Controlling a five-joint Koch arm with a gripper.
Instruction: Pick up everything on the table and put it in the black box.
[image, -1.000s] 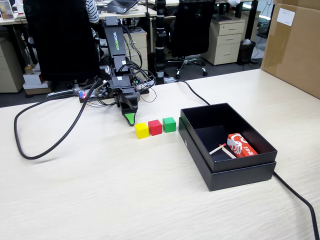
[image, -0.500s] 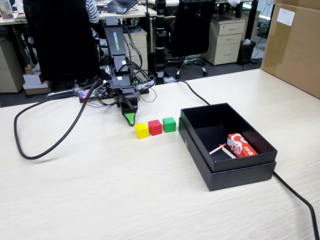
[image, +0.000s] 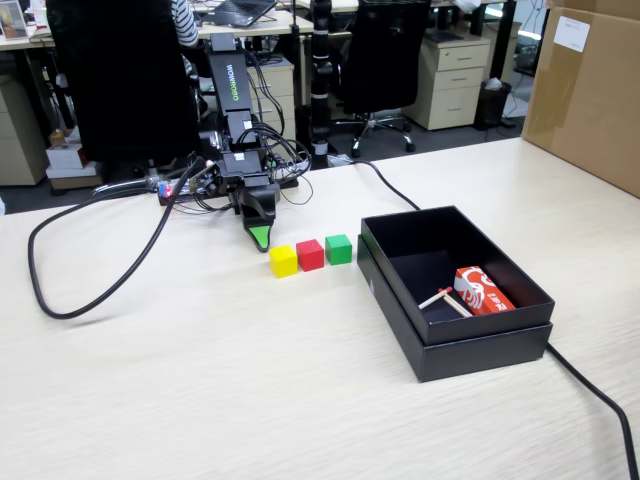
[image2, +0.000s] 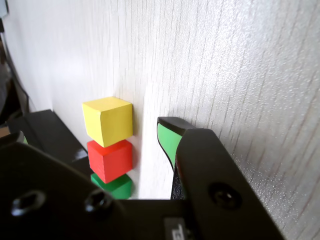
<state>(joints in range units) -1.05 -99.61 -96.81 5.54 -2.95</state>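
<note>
Three small cubes stand in a row on the pale wood table (image: 200, 380): yellow (image: 283, 260), red (image: 310, 254), green (image: 338, 249). The black box (image: 480, 340) stands just right of the green cube. My gripper (image: 260, 238) points down at the table just behind and left of the yellow cube, apart from it. In the wrist view the yellow (image2: 107, 120), red (image2: 110, 160) and green (image2: 114, 186) cubes lie ahead of my gripper (image2: 95, 129). One green-padded fingertip (image2: 167, 137) shows at the right, the other at the far left. The jaws stand apart and empty.
A red-and-white packet (image: 482, 290) and thin wooden sticks (image: 443, 298) lie inside the box. A thick black cable (image: 60, 300) loops over the table's left side; another (image: 590, 385) runs past the box. A brown carton (image: 590, 90) stands at the back right.
</note>
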